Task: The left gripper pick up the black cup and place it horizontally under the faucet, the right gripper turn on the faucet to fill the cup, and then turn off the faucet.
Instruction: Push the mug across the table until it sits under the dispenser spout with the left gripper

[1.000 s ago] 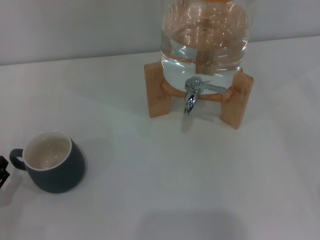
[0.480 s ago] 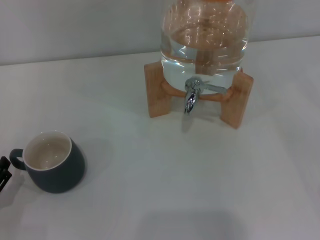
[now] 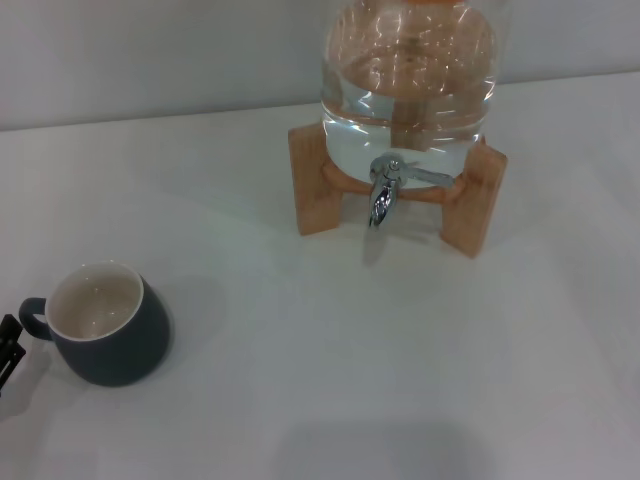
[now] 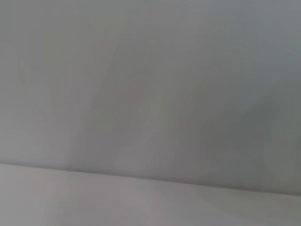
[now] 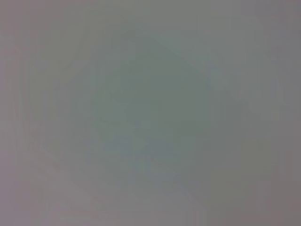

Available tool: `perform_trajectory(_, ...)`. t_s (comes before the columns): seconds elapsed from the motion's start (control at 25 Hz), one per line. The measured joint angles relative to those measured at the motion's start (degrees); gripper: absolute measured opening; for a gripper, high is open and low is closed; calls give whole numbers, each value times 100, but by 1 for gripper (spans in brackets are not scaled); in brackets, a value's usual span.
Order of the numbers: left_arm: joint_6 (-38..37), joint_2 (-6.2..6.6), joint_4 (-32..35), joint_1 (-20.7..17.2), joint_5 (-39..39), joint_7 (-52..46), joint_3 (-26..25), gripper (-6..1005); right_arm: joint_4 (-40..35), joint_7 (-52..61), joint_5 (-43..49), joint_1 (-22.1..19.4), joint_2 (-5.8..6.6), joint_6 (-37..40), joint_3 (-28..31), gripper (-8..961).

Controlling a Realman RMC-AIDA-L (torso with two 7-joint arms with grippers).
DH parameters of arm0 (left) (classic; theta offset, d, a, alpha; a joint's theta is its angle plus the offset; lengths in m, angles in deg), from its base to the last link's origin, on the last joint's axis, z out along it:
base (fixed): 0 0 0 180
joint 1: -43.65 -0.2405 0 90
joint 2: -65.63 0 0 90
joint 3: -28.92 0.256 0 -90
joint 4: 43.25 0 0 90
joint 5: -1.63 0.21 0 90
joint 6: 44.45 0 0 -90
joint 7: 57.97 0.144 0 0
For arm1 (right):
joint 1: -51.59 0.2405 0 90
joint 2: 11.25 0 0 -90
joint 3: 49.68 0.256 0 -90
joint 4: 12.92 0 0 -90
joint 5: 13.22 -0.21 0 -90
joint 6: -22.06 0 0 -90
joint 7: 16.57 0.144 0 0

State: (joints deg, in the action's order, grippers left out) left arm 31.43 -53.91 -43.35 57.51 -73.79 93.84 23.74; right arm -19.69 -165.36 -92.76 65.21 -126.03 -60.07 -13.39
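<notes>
Black cup (image 3: pixel 105 338), a rounded charcoal mug with a blue-grey tint, a matte outside and a smooth cream-white inside, is seen upright and empty on the white table (image 3: pixel 330 350), near the robot's left front; its small loop handle is turned toward the picture's left edge, where a sliver of the left gripper (image 3: pixel 8 345) is seen just beside it, apart from the handle; whether its fingers are spread or closed cannot be told. Well apart, at the far side, the chrome faucet (image 3: pixel 383 190) is seen jutting from a clear glass jar (image 3: pixel 408 75) holding water, cradled on a wooden stand (image 3: pixel 470 195); its thin lever is pointed to the robot's right. Bare tabletop is left open between cup and spout. Nothing but blank grey surface is shown in either wrist view.
</notes>
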Motion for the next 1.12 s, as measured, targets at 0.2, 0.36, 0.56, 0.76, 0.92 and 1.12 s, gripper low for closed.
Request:
perform_trajectory(0.2,-18,0,-72,-1,-9,95,-7,891,-5,0,0,21,0,2,0,856)
perform_trajectory(0.36,-35,-1,-170,-5,-32,319,-8,891,-8,0,0,30,0,4,0,856)
perform_trajectory(0.56,-38,-7,-212,6,-20,596,-4,891,-9,0,0,35,0,5,6,856)
perform_trajectory(0.76,-38,-9,-235,0,-15,762,-6,890,-9,0,0,23,0,5,9,856)
perform_trajectory(0.92,-17,-9,-236,-12,-12,766,-9,891,-9,0,0,11,0,3,9,856)
perform_trajectory(1.12,-7,-9,-237,-31,-9,773,-9,892,-9,0,0,2,0,0,9,856)
